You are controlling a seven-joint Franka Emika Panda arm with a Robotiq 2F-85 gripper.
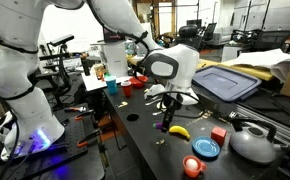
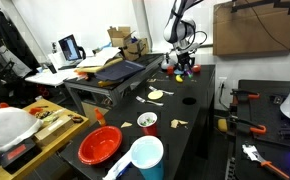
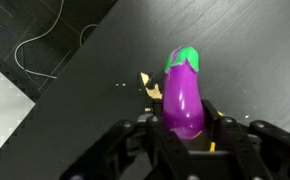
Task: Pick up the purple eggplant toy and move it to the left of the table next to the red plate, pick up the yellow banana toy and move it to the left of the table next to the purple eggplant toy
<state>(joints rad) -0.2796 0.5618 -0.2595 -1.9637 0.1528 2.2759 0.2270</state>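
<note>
A robotics lab: laptop (image 2: pixel 71 47), cardboard boxes (image 2: pixel 120 38), workbench (image 2: pixel 89 88), scattered tools (image 2: pixel 247 97).

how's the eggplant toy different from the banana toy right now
Colour: the purple eggplant toy is purple with a green cap; the yellow banana toy is yellow. State: the eggplant is clamped in the gripper; the banana lies free on the table. Shape: the eggplant is fairly straight, the banana curved. Both are small elongated toys, close together.

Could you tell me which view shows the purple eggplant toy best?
The wrist view: the purple eggplant toy looms large between the fingers. In both exterior views it is a dark speck under the gripper.
</note>
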